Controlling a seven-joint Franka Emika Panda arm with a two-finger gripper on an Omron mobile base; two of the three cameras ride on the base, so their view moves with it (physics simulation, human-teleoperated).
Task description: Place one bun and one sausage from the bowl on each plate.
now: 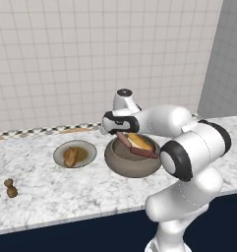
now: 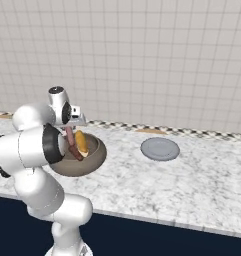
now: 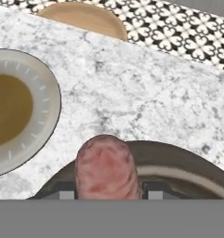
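Two small brown shakers (image 1: 4, 189) stand on the marble counter (image 1: 51, 194).

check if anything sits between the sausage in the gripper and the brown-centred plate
Nothing visible does. The sausage sits between the gripper's fingertips at the bowl's rim, and only bare counter lies between it and the plate, which already has a bun.

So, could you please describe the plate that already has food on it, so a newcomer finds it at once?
Start at the large, deep brown-grey bowl on the white marbled counter. Directly to its left in the left base view sits a small flat round grey plate with a brownish centre, carrying a golden bun. The other flat plate, plain bluish-grey, lies on the bowl's far side and carries nothing.
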